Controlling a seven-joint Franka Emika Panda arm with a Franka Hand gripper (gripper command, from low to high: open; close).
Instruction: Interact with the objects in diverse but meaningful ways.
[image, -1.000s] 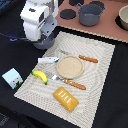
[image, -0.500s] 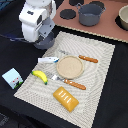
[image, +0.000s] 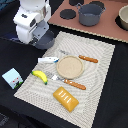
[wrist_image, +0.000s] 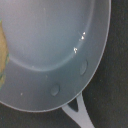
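Arm hovering over grey saucepan (image: 44, 40) at about 10 o'clock from the round plate (image: 69, 67), just off the placemat (image: 100, 55) corner on the dark table. Wrist view filled by the pan's inner bowl (wrist_image: 50, 45), two rivets and start of the handle (wrist_image: 79, 112) visible. Gripper (image: 31, 30) itself hidden by arm housing in exterior view and absent from wrist view; opening and contents: cannot tell.

Other items: white-and-blue tube (image: 48, 60) at 9 o'clock of plate, touching mat edge; banana (image: 39, 76) at 8 o'clock; pale blue carton (image: 12, 78) further out at 8 o'clock, off the mat; yellow-orange slab (image: 65, 98) at 6 o'clock. Knife (image: 88, 59) at 1 o'clock, fork (image: 70, 82) at 6 o'clock, just beside plate. Large grey pot (image: 90, 14) well apart at 1 o'clock on brown board.

Likely step: grasping saucepan. Best done by pinching rim wall near the rivets or the handle, centred, descending straight, avoiding a push on the smooth bowl that would skid the pan off toward the table edge.
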